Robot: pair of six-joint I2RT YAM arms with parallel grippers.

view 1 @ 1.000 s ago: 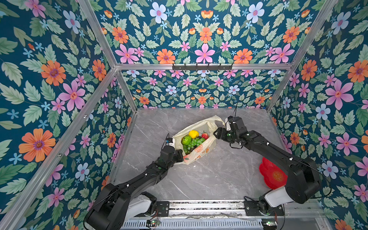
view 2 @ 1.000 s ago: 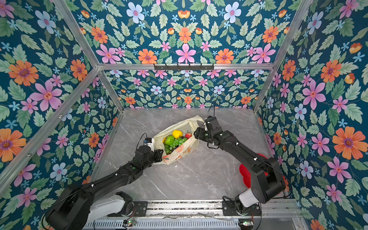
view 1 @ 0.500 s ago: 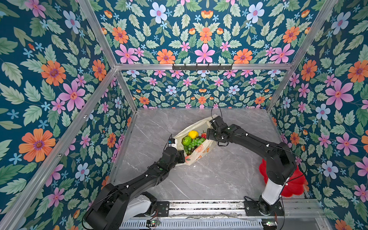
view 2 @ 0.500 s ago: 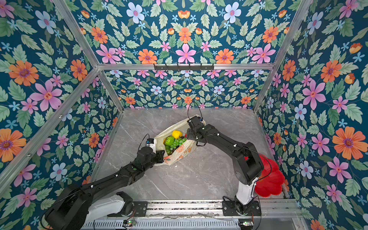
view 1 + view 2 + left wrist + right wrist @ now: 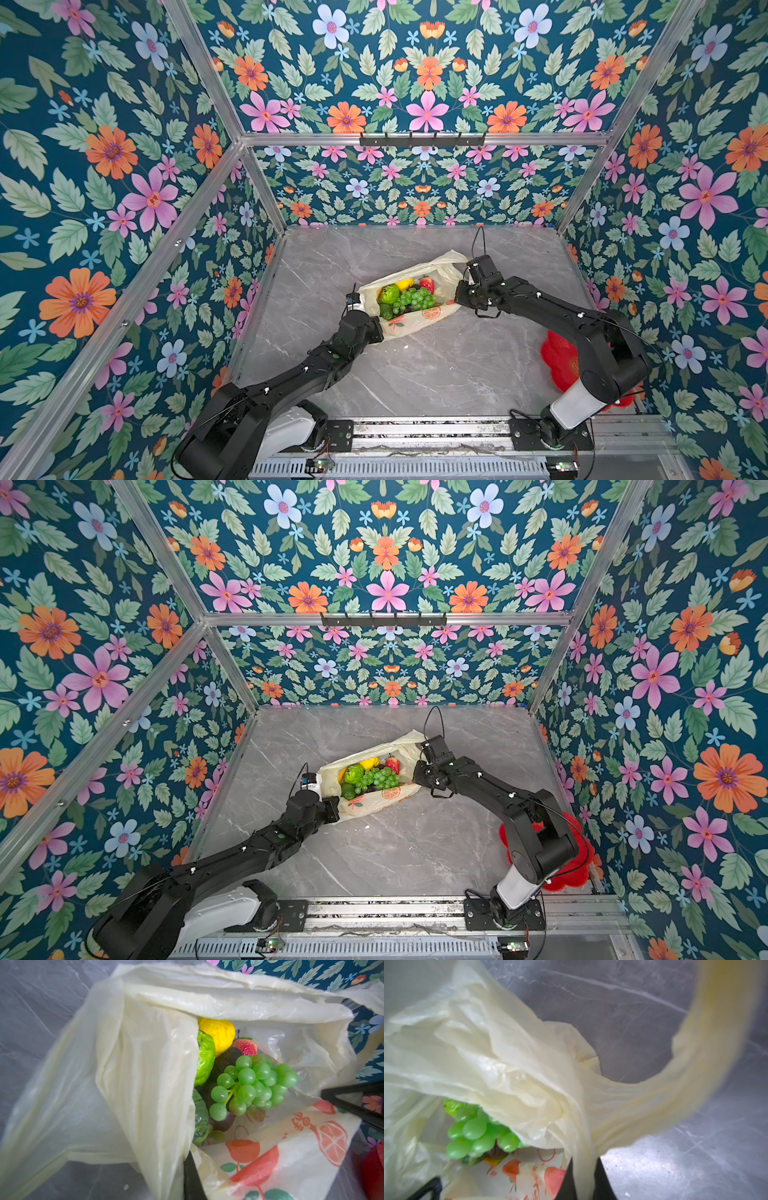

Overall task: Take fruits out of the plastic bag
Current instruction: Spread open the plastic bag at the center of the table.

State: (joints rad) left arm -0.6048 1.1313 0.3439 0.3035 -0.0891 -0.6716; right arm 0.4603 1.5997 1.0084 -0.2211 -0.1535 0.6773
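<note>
The plastic bag lies mid-table with its mouth stretched between both arms. Inside lie the fruits: green grapes, a yellow lemon, a red strawberry, a crinkly green fruit and a dark avocado. My left gripper is shut on the bag's near-left rim. At the right rim, my right gripper is shut on bunched plastic at a loop handle's base.
A red flower-shaped plate sits at the right near corner, partly hidden by my right arm. Floral walls close in three sides. A metal rail runs along the front edge.
My right gripper came down to the bag's right rim, closing on it. The left gripper kept its hold.
</note>
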